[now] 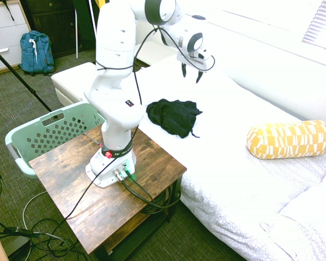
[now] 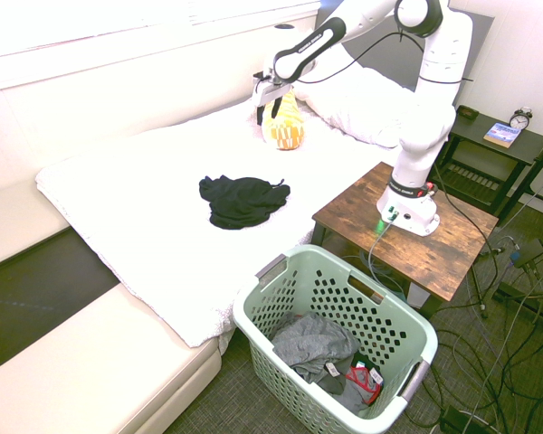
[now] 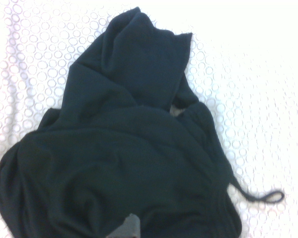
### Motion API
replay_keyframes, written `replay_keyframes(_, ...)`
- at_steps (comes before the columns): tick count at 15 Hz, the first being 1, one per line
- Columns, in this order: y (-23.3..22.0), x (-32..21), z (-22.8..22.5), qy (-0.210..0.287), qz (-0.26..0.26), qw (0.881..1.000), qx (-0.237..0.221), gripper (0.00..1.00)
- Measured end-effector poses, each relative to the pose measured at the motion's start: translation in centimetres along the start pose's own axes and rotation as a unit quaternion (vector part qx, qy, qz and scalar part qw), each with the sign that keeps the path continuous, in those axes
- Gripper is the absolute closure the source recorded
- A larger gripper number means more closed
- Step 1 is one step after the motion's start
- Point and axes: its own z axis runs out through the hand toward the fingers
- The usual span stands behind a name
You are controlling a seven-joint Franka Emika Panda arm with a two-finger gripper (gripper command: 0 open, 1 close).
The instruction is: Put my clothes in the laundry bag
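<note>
The end effector (image 1: 191,73) is pointing straight down above the bed (image 1: 233,163), with its two dark fingers (image 1: 183,70) standing apart and nothing between them. In the first exterior view it is hanging at about 1 o'clock from the black garment (image 1: 174,116), above it and clear of the fabric. In the second exterior view the end effector (image 2: 264,107) is appearing just in front of the yellow bolster pillow (image 2: 283,122), at about 1 o'clock from the black garment (image 2: 241,200).

The black garment is lying crumpled on the white bed cover, near the bed edge that is facing the desk (image 1: 70,185). In the wrist view the black garment (image 3: 119,163) is filling most of the picture, with a thin cord loop (image 3: 268,197) trailing from it onto the ring-patterned sheet.

The yellow bolster pillow (image 1: 291,138) is resting on the bed at about 3 o'clock from the garment in the first exterior view, well apart from it.

The mint-green laundry basket (image 2: 398,316) is standing on the carpet, just beside the desk (image 2: 452,244) and the bed corner. Grey clothing (image 2: 312,344) and a red-trimmed item (image 2: 366,380) are lying inside it. In the first exterior view the laundry basket (image 1: 22,138) is sitting at about 9 o'clock from the arm's base.

A blue backpack (image 1: 36,52) is leaning against a drawer unit at the upper left.
</note>
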Motion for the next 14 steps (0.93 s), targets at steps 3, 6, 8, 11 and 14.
replay_keyframes(3,-2.5,0.9,7.2,-0.026,-0.044,0.999,-0.007,0.00)
replay_keyframes(6,-3.2,-0.3,13.8,-0.061,-0.090,0.994,-0.012,0.00)
replay_keyframes(8,-2.0,-1.3,18.8,-0.099,-0.102,0.990,-0.016,0.00)
replay_keyframes(11,0.8,-1.9,26.1,-0.149,-0.148,0.978,-0.021,0.00)
replay_keyframes(14,1.2,-2.4,30.6,-0.152,-0.237,0.959,-0.034,0.00)
